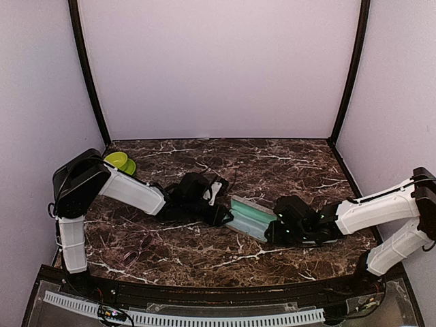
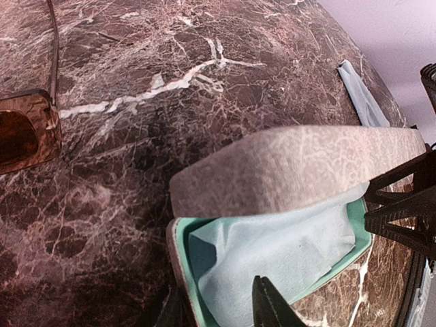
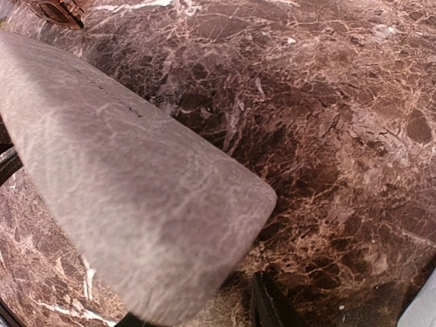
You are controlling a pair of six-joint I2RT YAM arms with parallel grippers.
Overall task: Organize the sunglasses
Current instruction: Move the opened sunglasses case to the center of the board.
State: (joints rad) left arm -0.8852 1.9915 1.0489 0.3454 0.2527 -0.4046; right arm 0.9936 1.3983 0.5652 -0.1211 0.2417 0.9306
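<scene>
An open case [image 1: 251, 218] with a teal lining lies at the table's middle. A light-blue cloth [image 2: 286, 252] lies inside it, under the half-raised beige lid [image 2: 293, 167]. My left gripper [image 2: 221, 310] is open and straddles the case's left end wall, with one finger [image 2: 271, 306] on the cloth. My right gripper [image 3: 197, 310] is partly open around the lid's right end [image 3: 136, 197]. The reddish-brown sunglasses [image 2: 24, 136] lie on the table left of the case; they also show in the right wrist view [image 3: 58, 10]. In the top view they show faintly at the front left.
A green bowl [image 1: 121, 161] stands at the back left. A second light-blue cloth [image 2: 361, 95] lies flat on the marble beyond the case. Purple walls close the table on three sides.
</scene>
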